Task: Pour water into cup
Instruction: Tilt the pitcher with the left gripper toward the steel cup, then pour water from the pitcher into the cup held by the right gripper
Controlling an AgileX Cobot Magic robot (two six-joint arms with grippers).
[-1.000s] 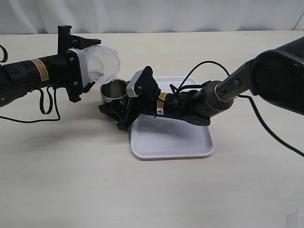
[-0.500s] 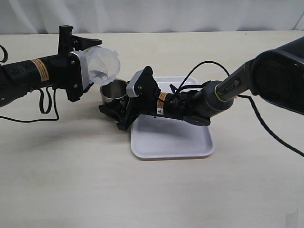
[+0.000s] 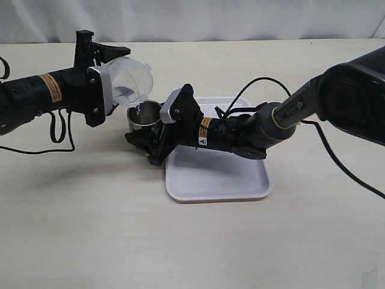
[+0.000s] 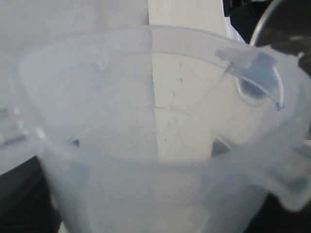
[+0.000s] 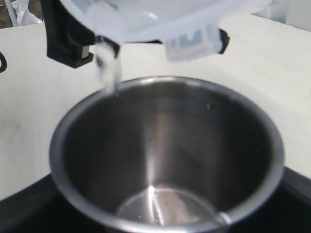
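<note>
Beige table (image 3: 90, 211): left fingers (image 3: 112, 51) clamp container (image 3: 129, 84), tipped further; water (image 5: 108, 68) streams into cup (image 3: 144, 115), right fingers (image 3: 139, 141) clamping.

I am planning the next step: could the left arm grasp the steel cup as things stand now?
Probably not. The left fingers are occupied with the tilted plastic container, pouring, and the right fingers sit around the cup, so it looks blocked.
</note>
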